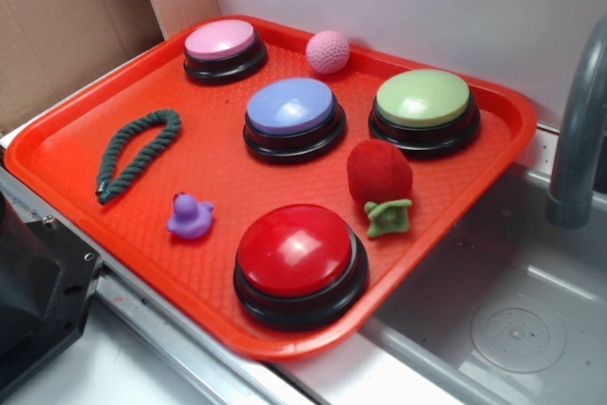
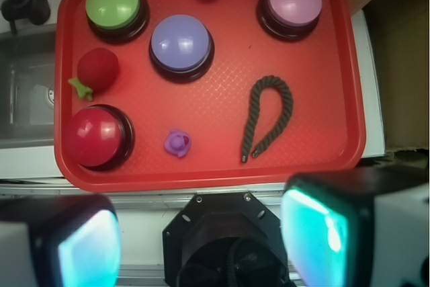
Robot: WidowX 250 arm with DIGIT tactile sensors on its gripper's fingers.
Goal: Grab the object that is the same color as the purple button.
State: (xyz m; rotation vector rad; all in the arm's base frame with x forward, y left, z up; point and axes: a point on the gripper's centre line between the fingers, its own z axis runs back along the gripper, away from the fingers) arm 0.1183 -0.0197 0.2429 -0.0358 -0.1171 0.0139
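A tiny purple rubber duck (image 1: 191,216) (image 2: 177,143), the object, sits on the red tray (image 1: 85,149) (image 2: 215,166) near its front edge, between the red button and the rope loop. The purple button (image 1: 291,114) (image 2: 181,46) with its lavender dome stands at the tray's middle. My gripper (image 2: 201,240) hangs high over the robot base, in front of the tray and well away from the duck. It is open, its teal pads (image 2: 312,230) far apart with nothing between them. The exterior view does not show the gripper.
On the tray also stand a pink button (image 1: 225,47), a green button (image 1: 423,109) and a red button (image 1: 299,261), with a pink ball (image 1: 327,51), a red strawberry toy (image 1: 380,180) and a green rope loop (image 1: 137,154). A sink (image 1: 503,320) and grey faucet (image 1: 579,130) lie to the right.
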